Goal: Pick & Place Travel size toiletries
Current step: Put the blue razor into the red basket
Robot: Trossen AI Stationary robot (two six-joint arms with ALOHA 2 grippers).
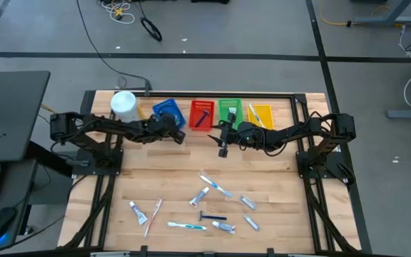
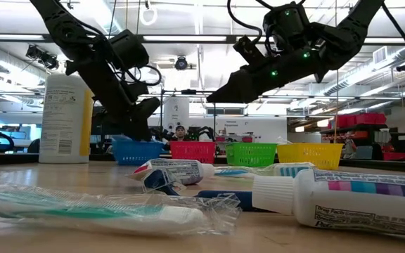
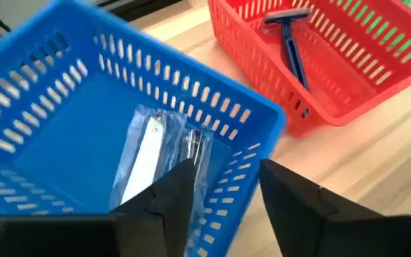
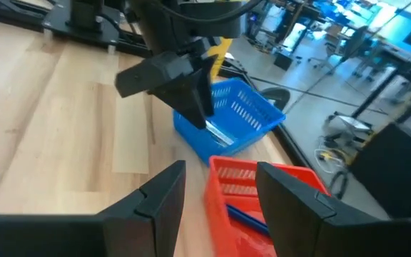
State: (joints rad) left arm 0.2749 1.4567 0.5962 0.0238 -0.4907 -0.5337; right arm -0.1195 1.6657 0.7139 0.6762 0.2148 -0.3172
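Observation:
My left gripper (image 3: 223, 193) is open and hovers over the near rim of the blue basket (image 3: 63, 128). Two clear-wrapped items (image 3: 147, 153), seemingly nail clippers, lie slanted inside that basket. Whether a finger touches the wrap, I cannot tell. My right gripper (image 4: 220, 193) is open and empty, raised above the table (image 1: 262, 171) near the red basket (image 1: 201, 114). That basket holds a dark blue razor (image 3: 291, 43). Several toiletries lie on the table's near half: toothpaste tubes (image 1: 138, 211), a pink toothbrush (image 1: 153, 216), a white-blue toothbrush (image 1: 186, 225) and a razor (image 1: 211, 216).
Blue, red, green (image 1: 229, 111) and yellow (image 1: 260, 114) baskets stand in a row along the table's far edge. A large white canister (image 1: 124, 106) stands left of the blue one. Bare wood lies between the baskets and the scattered items. A person (image 2: 181, 131) shows far behind the table.

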